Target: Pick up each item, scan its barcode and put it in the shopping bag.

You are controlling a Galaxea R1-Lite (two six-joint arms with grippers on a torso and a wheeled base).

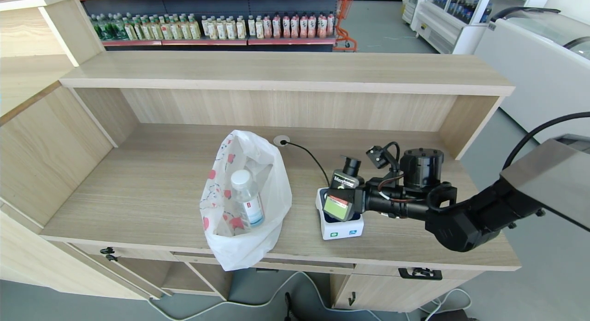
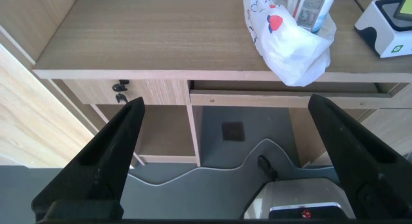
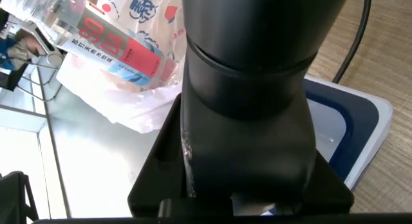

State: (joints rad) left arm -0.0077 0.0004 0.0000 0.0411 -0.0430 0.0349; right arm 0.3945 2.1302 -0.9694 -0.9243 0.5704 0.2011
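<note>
A white shopping bag (image 1: 272, 192) with red prints stands open on the counter. A clear bottle (image 1: 246, 196) with a white cap is upright inside it. To the right, a white and blue box scanner sits on the counter. My right gripper (image 1: 343, 205) is just above the scanner, shut on a black bottle. The black bottle (image 3: 251, 102) blocks most of the right wrist view, with the clear bottle (image 3: 96, 34) behind it. My left gripper (image 2: 232, 159) hangs open below the counter's front edge, holding nothing.
A black cable (image 1: 311, 157) runs from a grommet (image 1: 281, 140) to the scanner. The wooden counter (image 1: 152, 187) has a raised back shelf and side walls. Drawers (image 2: 283, 95) sit under the front edge. Store shelves of bottles (image 1: 216, 28) stand beyond.
</note>
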